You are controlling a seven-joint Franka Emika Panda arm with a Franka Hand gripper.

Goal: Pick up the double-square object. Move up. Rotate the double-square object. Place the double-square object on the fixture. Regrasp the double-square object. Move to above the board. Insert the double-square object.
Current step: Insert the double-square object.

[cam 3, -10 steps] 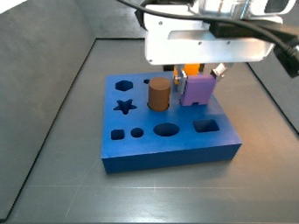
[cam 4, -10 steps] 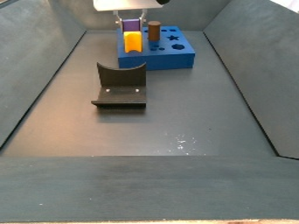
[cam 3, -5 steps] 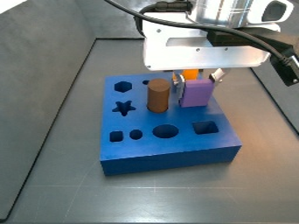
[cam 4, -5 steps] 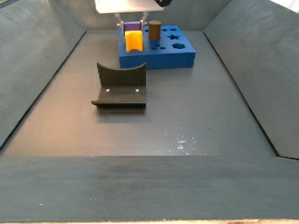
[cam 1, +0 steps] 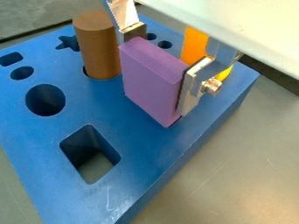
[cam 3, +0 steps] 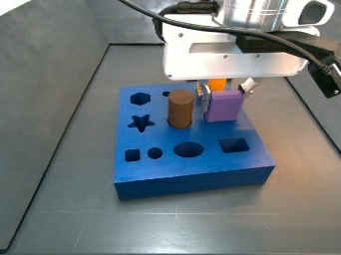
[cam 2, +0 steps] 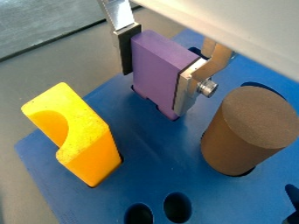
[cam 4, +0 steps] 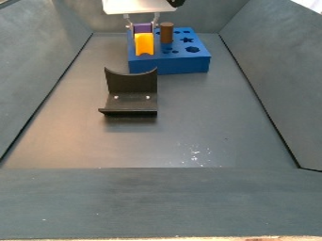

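so, holding this moment against the frame from 1 second ago, i see the gripper (cam 3: pixel 222 92) has come down a little over the board (cam 3: pixel 186 171) and then stopped; the last half second shows no further movement in either side view. i read that as the insert step nearly finished or stalled at its seat, though i cannot tell from here whether the piece is fully home.

going left to right in a side view: the brown cylinder (cam 3: pixel 178 109) stands in its hole just to the left of the gripper, then the 2 silver fingers (cam 1: pixel 197 83) sit clamped on the flat faces of the double-square object (cam 3: pixel 225 103), which stands upright with its lower end at the board's top surface. the yellow block (cam 2: pixel 75 134) stands just behind the held piece, close but not touching as far as both wrist views show.

in a wrist view the purple block's bottom edge meets the blue surface, so i judge it is entering its cutout. the square hole (cam 1: pixel 89 154) nearer the camera is open and is not the target.

the fixture (cam 4: pixel 128 92) lies well away from the gripper, bare.
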